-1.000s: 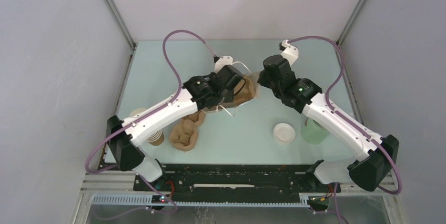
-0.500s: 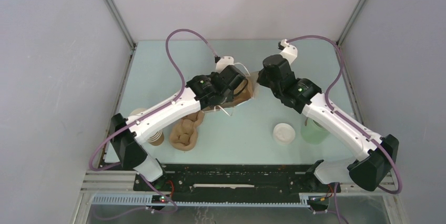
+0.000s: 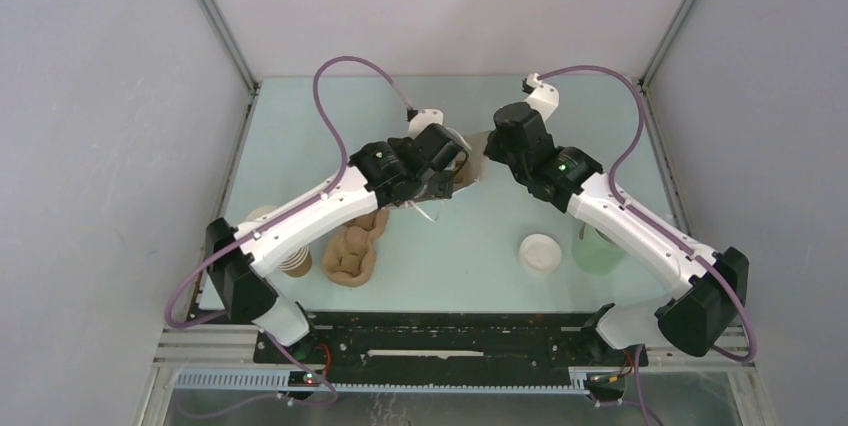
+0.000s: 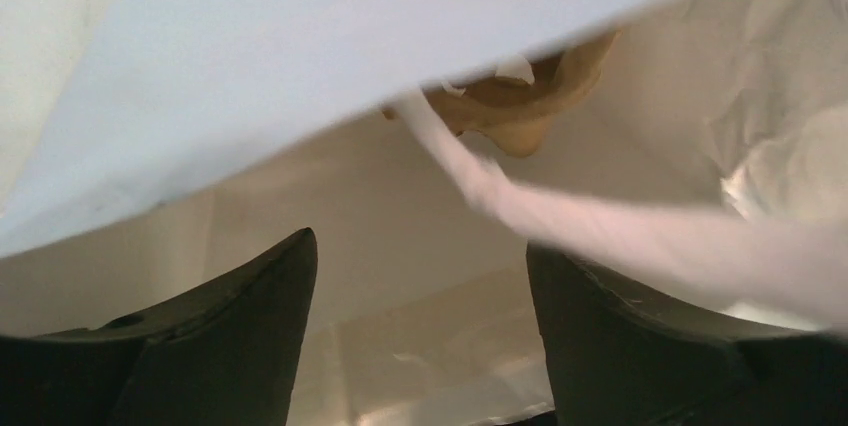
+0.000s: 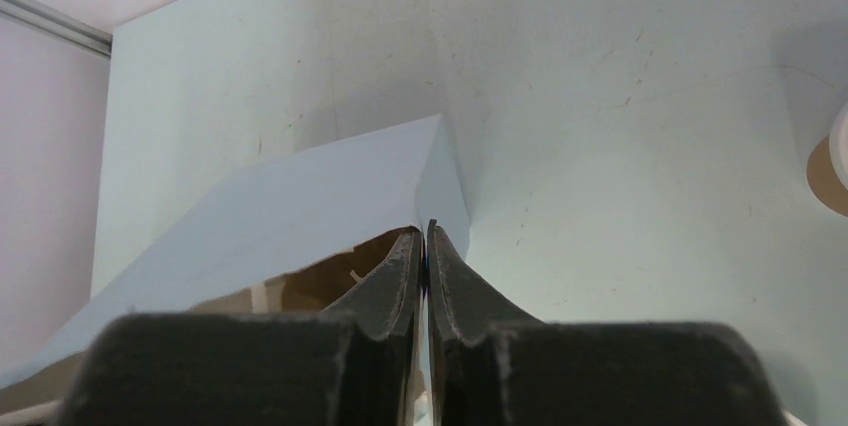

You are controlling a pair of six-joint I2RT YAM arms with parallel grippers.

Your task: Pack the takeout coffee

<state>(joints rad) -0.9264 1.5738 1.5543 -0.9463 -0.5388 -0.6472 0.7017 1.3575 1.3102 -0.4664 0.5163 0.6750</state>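
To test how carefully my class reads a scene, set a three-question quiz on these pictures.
1. True or false: the right gripper has its jaws shut on the paper bag's edge.
2. Which stands nearer the green cup? A: the takeout coffee cup. B: the pulp cup carrier.
3. Fill in: the left gripper's jaws are ____.
Key: 1 true; 2 A; 3 open.

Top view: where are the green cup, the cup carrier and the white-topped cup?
green cup (image 3: 598, 256), top view, visible part beside the arm.
cup carrier (image 3: 350, 258), top view, its near end.
white-topped cup (image 3: 540, 253), top view, centre of its top.
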